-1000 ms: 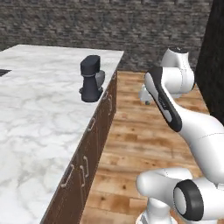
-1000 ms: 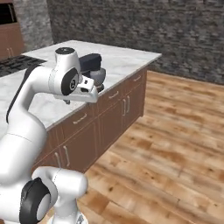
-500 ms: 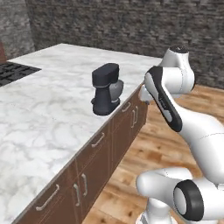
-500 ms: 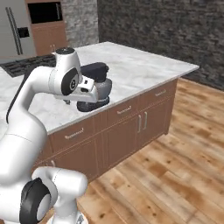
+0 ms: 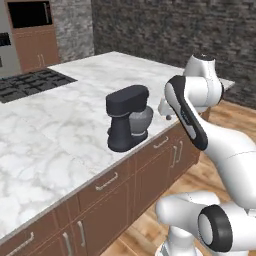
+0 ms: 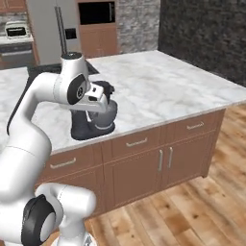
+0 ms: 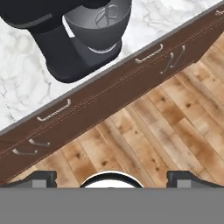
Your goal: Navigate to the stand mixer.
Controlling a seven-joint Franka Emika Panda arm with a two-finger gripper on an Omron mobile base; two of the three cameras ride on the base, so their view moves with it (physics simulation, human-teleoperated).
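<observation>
Left base view: matte black stand mixer with grey metal bowl (image 5: 128, 123), near marble counter (image 5: 60, 135) edge. Likely heavy, rigid; grasp at column. Jaws spread, empty.

Both base views looked forward and down from behind the arm, left and right, sharing the stand mixer (image 5: 128, 117) (image 6: 92, 117) on the marble counter (image 5: 60, 125) (image 6: 158, 86); the hand view (closer) faced down past its edge.

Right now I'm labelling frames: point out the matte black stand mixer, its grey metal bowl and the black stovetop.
matte black stand mixer (image 5: 127, 98), left base view, rounded head.
grey metal bowl (image 5: 140, 120), left base view, side wall.
black stovetop (image 5: 27, 84), left base view, grate surface.
</observation>
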